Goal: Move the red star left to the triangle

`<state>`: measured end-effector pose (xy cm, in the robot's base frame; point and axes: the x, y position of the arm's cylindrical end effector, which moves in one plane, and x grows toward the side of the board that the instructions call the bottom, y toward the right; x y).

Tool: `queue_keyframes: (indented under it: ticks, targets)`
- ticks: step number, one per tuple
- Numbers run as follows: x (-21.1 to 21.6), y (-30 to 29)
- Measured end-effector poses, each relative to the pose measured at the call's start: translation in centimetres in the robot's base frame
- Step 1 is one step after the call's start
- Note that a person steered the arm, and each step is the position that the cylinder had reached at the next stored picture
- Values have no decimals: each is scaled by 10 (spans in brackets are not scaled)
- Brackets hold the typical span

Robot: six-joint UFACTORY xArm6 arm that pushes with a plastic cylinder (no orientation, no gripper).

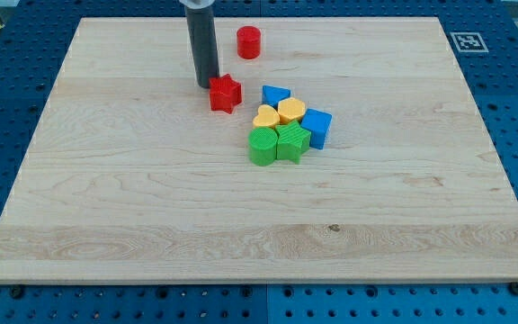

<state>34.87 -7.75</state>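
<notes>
The red star [226, 93] lies on the wooden board [151, 198], above the middle. The blue triangle [274, 95] lies just to the star's right, a small gap between them. My tip [207, 84] stands right at the star's upper left edge, touching or almost touching it. The rod rises from there to the view's top.
A red cylinder [249, 41] stands near the board's top edge, right of the rod. Below the triangle sits a tight cluster: a yellow heart, a yellow hexagon, a blue cube [317, 127], a green cylinder [262, 146] and a green star-like block [292, 141].
</notes>
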Motion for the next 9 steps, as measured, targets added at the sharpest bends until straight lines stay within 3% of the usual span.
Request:
queue_keyframes:
  ticks: [3,4,5,9]
  targets:
    - [7,26]
    - [7,-14]
    - [15,-17]
    - [18,25]
